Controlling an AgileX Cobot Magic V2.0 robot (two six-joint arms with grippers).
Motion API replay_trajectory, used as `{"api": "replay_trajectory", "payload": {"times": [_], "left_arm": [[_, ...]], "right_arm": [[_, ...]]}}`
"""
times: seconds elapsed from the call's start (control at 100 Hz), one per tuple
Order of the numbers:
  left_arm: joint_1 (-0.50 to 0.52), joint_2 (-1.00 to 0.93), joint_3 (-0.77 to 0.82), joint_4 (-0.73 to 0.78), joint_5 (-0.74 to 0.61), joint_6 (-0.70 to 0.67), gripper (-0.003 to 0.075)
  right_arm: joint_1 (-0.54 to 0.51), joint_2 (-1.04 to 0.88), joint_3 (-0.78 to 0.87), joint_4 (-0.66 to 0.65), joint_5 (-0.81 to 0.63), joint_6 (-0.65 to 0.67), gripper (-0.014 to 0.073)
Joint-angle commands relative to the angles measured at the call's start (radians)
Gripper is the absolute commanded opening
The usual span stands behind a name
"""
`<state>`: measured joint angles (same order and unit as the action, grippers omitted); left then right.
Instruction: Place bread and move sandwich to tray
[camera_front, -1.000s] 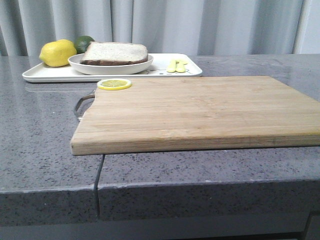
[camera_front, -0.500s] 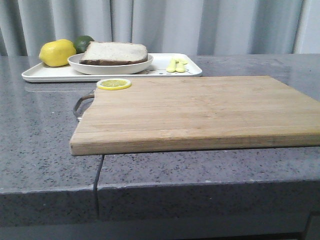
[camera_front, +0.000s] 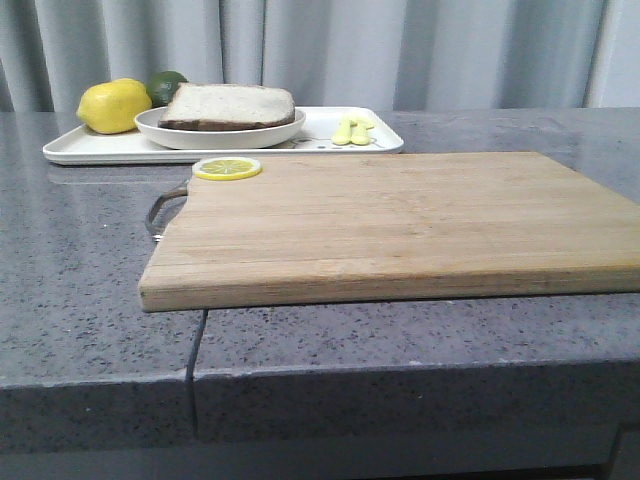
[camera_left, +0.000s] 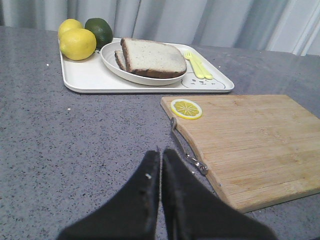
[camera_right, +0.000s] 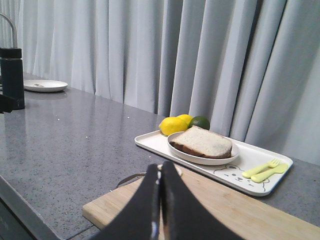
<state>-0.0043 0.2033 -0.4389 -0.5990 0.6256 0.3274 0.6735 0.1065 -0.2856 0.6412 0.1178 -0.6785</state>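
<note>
The sandwich, brown-crusted white bread slices on a round white plate, sits on the white tray at the back left. It also shows in the left wrist view and the right wrist view. The egg is hidden. The tray's bear print shows near its corner. My left gripper is shut and empty over the grey counter beside the cutting board. My right gripper is shut and empty above the board. Neither gripper shows in the front view.
A light wooden cutting board with a metal handle fills the middle; a lemon slice lies on its far left corner. On the tray are lemons, a lime and yellow cutlery. A dark bottle and a small plate stand apart.
</note>
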Motion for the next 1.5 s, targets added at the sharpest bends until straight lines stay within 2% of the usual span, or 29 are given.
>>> {"api": "replay_trajectory", "payload": {"times": [0.0,0.12,0.27,0.41,0.59,0.67,0.84,1.12,1.49], "left_arm": [[-0.005,0.01,-0.023,-0.018,-0.065,0.005,-0.002],[0.007,0.001,-0.001,0.058,-0.143,0.005,-0.002],[0.011,-0.046,0.101,0.076,-0.355,0.005,-0.002],[0.011,-0.115,0.204,0.216,-0.514,-0.019,-0.002],[0.011,-0.196,0.326,0.452,-0.652,-0.219,-0.002],[0.011,-0.223,0.374,0.51,-0.685,-0.292,-0.002],[0.02,-0.239,0.455,0.525,-0.681,-0.327,-0.0019],[0.066,-0.239,0.455,0.51,-0.356,-0.345,-0.0019],[0.066,-0.239,0.455,0.51,-0.353,-0.345,-0.002]], "right_arm": [[-0.006,0.008,-0.026,0.007,-0.072,-0.008,-0.0061],[-0.006,0.008,-0.026,0.007,-0.072,-0.008,-0.0061],[-0.006,0.008,-0.026,0.007,-0.072,-0.008,-0.0061],[-0.006,0.008,-0.026,0.007,-0.072,-0.008,-0.0061],[-0.006,0.008,-0.026,0.007,-0.072,-0.008,-0.0061],[-0.006,0.008,-0.026,0.007,-0.072,-0.008,-0.0061],[-0.006,0.008,-0.026,0.007,-0.071,-0.008,-0.0061],[-0.006,0.008,-0.026,0.007,-0.072,-0.008,-0.0061],[-0.006,0.008,-0.026,0.007,-0.072,-0.008,-0.0061]]}}
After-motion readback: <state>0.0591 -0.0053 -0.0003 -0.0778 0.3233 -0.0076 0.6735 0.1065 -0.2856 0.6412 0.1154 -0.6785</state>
